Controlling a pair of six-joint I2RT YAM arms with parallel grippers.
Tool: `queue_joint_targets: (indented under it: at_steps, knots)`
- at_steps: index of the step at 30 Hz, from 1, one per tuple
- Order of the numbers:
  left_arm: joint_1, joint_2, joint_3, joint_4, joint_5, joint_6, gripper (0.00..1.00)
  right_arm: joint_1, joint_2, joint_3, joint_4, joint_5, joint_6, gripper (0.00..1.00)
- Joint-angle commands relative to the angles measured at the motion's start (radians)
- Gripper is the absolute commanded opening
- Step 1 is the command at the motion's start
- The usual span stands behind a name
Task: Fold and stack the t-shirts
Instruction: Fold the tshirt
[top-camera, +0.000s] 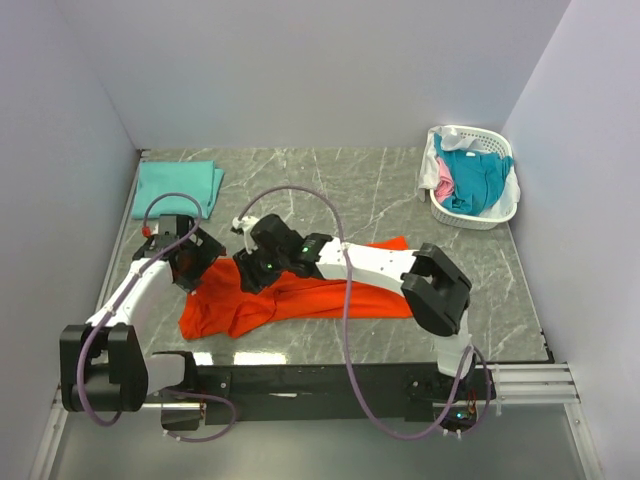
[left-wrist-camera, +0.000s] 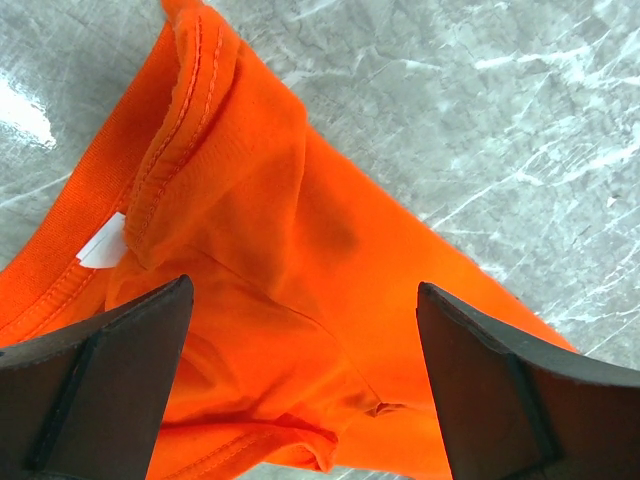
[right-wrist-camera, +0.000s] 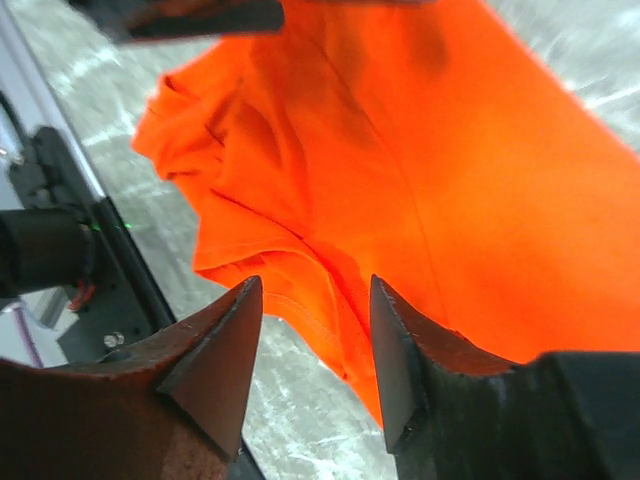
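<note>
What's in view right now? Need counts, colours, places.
orange t-shirt: 1, bright orange, crumpled on the table, near centre-left
folded t-shirt: 1, mint-green, far left corner of the table
basket: 1, white slotted, far right corner
teal-blue garment: 1, on top in the basket
pink garment: 1, at the basket's left side; anything beneath cannot be told
table: 1, grey marble
left pincer: 1, dark, open, over the orange t-shirt's collar
right pincer: 1, dark, jaws partly apart at a folded edge of the orange t-shirt
</note>
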Motion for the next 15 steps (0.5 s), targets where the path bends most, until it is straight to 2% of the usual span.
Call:
queue_joint_targets:
  at_steps: [1,5,6,8,10,15]
  knots:
    - [0.003,0.015,-0.007,0.022,0.006,0.018,0.99,0.02,0.054,0.037,-0.021,-0.004,0.012,0.53]
    - [0.003,0.04,-0.017,0.037,0.005,0.02,0.99,0.028,0.127,0.08,-0.019,0.024,-0.003,0.43]
    - [0.003,0.044,-0.015,0.036,-0.001,0.021,0.99,0.032,0.143,0.098,-0.033,0.027,-0.008,0.34]
    - [0.003,0.058,-0.017,0.036,-0.009,0.021,0.99,0.06,0.166,0.129,-0.085,0.059,-0.04,0.23]
    - [0.005,0.064,-0.018,0.04,-0.011,0.023,0.99,0.083,0.158,0.122,-0.096,0.097,-0.071,0.23]
    - [0.005,0.07,-0.014,0.034,-0.027,0.03,0.99,0.12,0.076,-0.032,-0.072,0.145,-0.059,0.23]
